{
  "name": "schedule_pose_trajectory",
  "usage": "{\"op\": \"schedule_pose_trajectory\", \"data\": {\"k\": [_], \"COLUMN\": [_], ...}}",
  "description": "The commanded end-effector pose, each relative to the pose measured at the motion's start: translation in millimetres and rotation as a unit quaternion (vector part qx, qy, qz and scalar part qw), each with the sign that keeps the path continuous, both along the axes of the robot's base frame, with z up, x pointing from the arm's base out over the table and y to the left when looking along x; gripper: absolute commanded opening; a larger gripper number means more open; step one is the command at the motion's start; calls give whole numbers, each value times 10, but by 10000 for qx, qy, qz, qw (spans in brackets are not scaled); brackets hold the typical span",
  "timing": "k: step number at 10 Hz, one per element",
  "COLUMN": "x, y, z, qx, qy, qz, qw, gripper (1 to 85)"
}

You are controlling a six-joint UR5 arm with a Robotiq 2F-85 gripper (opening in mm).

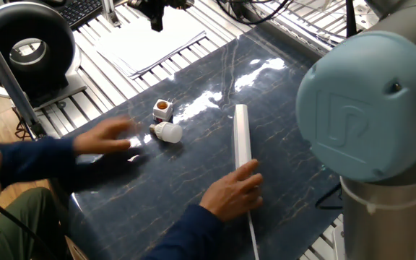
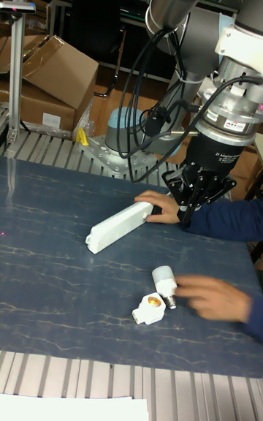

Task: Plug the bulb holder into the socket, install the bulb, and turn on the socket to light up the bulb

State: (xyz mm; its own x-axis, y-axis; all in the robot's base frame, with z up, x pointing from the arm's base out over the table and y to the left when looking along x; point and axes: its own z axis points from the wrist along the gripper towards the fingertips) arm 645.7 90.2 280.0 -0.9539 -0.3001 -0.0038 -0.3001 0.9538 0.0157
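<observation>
The socket [image 1: 242, 137] stands on its long edge on the dark table [image 1: 295, 123], a person's hand [image 1: 233, 191] gripping its near end. The bulb [image 1: 168, 132] lies just beside the bulb holder [image 1: 163, 110], left of the strip, with a blurred second hand [image 1: 107, 137] nearby. The gripper [image 2: 191, 198] hangs above the table with its fingers closed, holding nothing.

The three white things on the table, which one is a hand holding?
The socket, the long strip: a hand grips its end. The bulb and bulb holder lie untouched.
</observation>
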Motion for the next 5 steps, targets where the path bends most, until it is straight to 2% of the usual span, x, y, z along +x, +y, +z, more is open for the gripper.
{"op": "schedule_pose_trajectory", "data": {"k": [1,2,4,5], "x": [-7,28,81,122], "y": [69,187,241,230], "z": [-2,-50,-85,-111], "qx": [143,366,460,439], "qy": [66,49,-13,-71], "qz": [-123,-191,-302,-374], "qw": [9998,9991,9985,9983], "gripper": [10,10,10,10]}}
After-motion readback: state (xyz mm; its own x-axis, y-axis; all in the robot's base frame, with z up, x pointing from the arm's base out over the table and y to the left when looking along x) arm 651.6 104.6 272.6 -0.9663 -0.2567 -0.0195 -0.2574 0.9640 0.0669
